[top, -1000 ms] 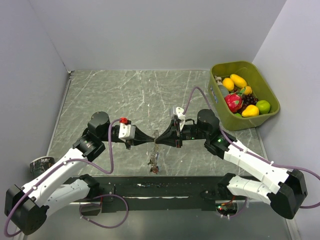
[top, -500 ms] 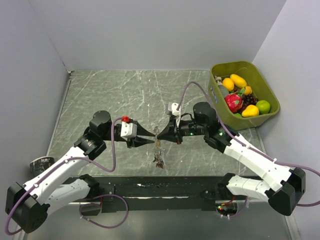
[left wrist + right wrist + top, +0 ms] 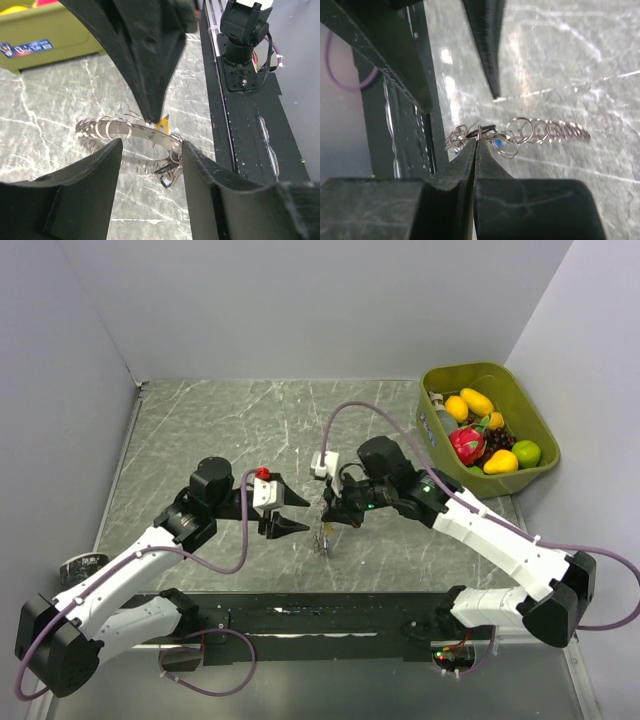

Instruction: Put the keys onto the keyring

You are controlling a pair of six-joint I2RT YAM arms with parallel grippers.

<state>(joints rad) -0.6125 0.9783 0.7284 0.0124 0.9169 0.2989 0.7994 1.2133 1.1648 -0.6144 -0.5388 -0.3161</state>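
My right gripper (image 3: 476, 141) is shut on the keyring (image 3: 545, 132), a silver ring lined with many small loops, pinched at its near end. The keys (image 3: 323, 538) dangle in a small bunch below that grip, well above the marble table; a blue bit (image 3: 496, 143) shows among them. In the left wrist view the keyring (image 3: 120, 129) hangs from the right gripper's black fingers (image 3: 150, 75), with the keys (image 3: 170, 172) beneath. My left gripper (image 3: 151, 145) stands open just short of the ring, touching nothing. From above, the left gripper (image 3: 290, 510) sits left of the right gripper (image 3: 328, 512).
An olive-green bin (image 3: 520, 410) full of toy fruit stands at the table's back right. A black rail (image 3: 320, 615) runs along the near edge between the arm bases. Grey walls close the left, back and right sides.
The left gripper has opened and let go of the ring. The right arm has swung left and lowered the keyring, so the keys now hang from it alone.
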